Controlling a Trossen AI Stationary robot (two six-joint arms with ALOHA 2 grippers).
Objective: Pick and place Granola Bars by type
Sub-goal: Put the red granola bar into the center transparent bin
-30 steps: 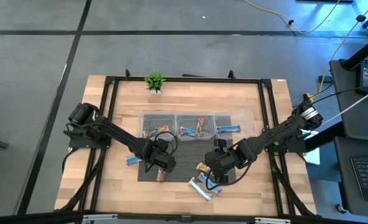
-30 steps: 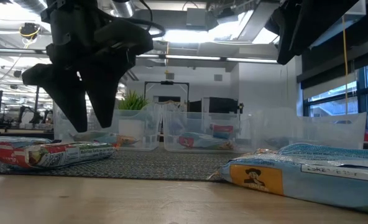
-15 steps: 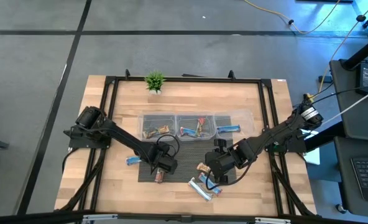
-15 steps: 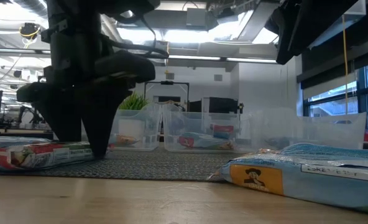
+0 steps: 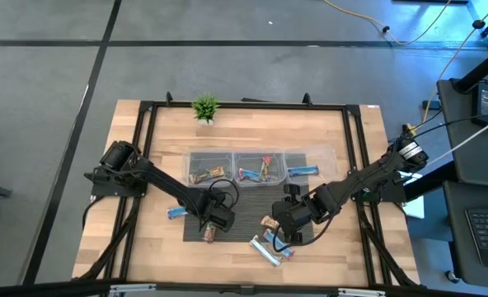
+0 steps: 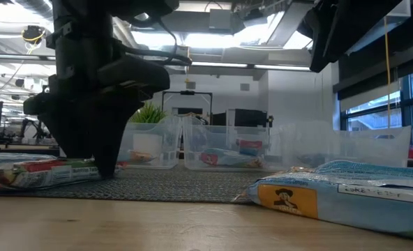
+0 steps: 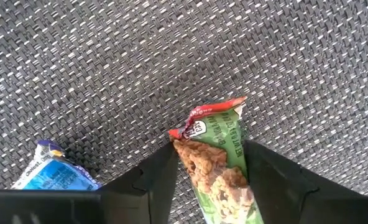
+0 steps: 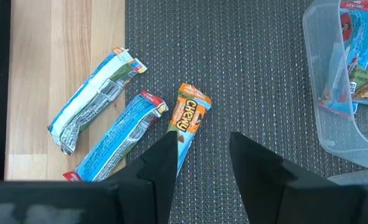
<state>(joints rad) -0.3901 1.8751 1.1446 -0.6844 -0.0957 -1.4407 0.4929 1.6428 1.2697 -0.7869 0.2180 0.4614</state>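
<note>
One green-wrapped granola bar (image 7: 218,163) sits between the left gripper's (image 7: 210,177) fingers on the woven mat (image 7: 171,56).
Right gripper (image 8: 201,163), partly open and empty, hovers over an orange bar (image 8: 188,116) reading "Chewy".

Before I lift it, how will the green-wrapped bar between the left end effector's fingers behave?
The green-wrapped bar lies flat on the woven mat, so it shouldn't roll. Its crimped wrapper end looks thin and probably crinkles or flexes. The film looks glossy, so it may slip if the left end effector pinches lightly.
</note>
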